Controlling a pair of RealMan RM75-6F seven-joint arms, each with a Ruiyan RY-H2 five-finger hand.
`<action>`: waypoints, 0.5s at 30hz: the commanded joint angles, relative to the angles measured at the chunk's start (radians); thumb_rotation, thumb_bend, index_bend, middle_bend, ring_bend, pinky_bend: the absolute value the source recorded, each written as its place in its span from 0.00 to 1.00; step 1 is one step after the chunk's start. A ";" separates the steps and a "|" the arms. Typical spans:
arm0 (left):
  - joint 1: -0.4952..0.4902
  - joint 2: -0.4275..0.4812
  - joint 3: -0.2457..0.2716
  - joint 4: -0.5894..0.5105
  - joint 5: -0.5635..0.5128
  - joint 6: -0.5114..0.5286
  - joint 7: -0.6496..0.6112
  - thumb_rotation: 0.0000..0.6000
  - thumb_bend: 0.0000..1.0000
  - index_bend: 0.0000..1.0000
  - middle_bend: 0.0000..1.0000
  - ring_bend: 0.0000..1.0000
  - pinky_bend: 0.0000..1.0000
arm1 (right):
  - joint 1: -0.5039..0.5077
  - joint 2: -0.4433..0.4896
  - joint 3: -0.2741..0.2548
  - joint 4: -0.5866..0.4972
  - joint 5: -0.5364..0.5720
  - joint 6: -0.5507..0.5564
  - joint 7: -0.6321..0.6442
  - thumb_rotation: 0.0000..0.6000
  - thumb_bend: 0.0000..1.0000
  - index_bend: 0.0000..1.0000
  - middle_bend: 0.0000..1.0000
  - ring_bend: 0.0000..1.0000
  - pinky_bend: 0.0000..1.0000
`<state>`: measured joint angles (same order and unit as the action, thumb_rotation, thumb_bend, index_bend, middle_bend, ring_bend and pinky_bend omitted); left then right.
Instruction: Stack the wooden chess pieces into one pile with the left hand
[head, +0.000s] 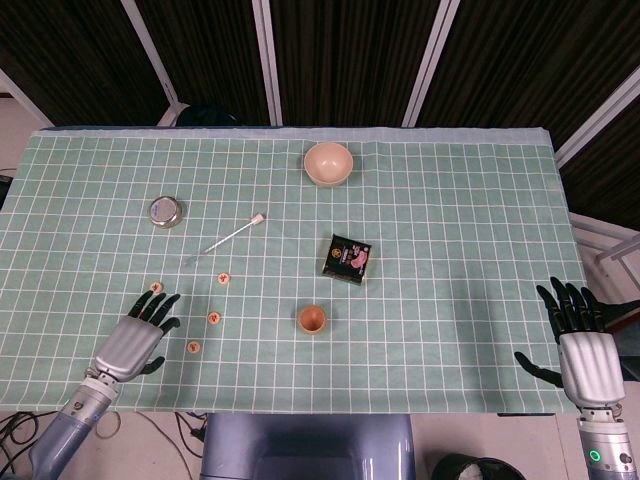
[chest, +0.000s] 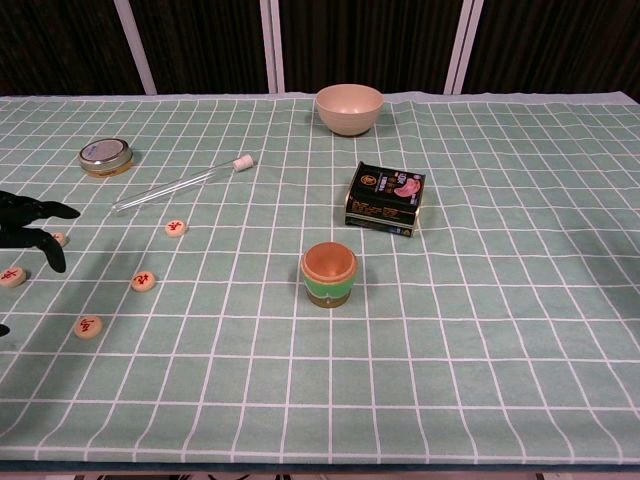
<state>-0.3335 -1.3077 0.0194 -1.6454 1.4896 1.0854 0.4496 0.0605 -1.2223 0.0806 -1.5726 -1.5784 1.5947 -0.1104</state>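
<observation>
Green gridded tablecloth (head: 450, 230) backed by dark slatted panels (head: 350, 50).

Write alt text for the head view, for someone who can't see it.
An open left hand hovers over small wooden chess pieces scattered on a green checked table. Farther off lie a bowl, tin, tube, packet and cup; the right hand waits, open, at the table's edge.

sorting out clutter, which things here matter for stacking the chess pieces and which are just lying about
For the job:
wooden chess pieces, scattered flat and apart
left hand, fingers spread over them, holding nothing

Just lying about:
bowl
small cup
black packet
test tube
round tin
right hand
</observation>
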 joint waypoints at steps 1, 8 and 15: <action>-0.011 -0.034 0.000 0.024 -0.003 -0.004 0.015 1.00 0.23 0.36 0.00 0.00 0.00 | 0.000 0.001 0.001 0.000 0.001 0.000 0.002 1.00 0.23 0.09 0.01 0.02 0.00; -0.024 -0.084 0.006 0.045 -0.019 -0.013 0.078 1.00 0.25 0.41 0.00 0.00 0.00 | 0.000 0.003 0.003 -0.001 0.005 -0.001 0.009 1.00 0.23 0.09 0.01 0.02 0.00; -0.030 -0.121 0.007 0.066 -0.033 -0.004 0.121 1.00 0.27 0.45 0.00 0.00 0.00 | -0.001 0.005 0.005 -0.002 0.008 -0.001 0.014 1.00 0.23 0.09 0.01 0.02 0.00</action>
<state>-0.3621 -1.4256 0.0266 -1.5827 1.4589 1.0794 0.5681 0.0599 -1.2173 0.0856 -1.5747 -1.5705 1.5942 -0.0966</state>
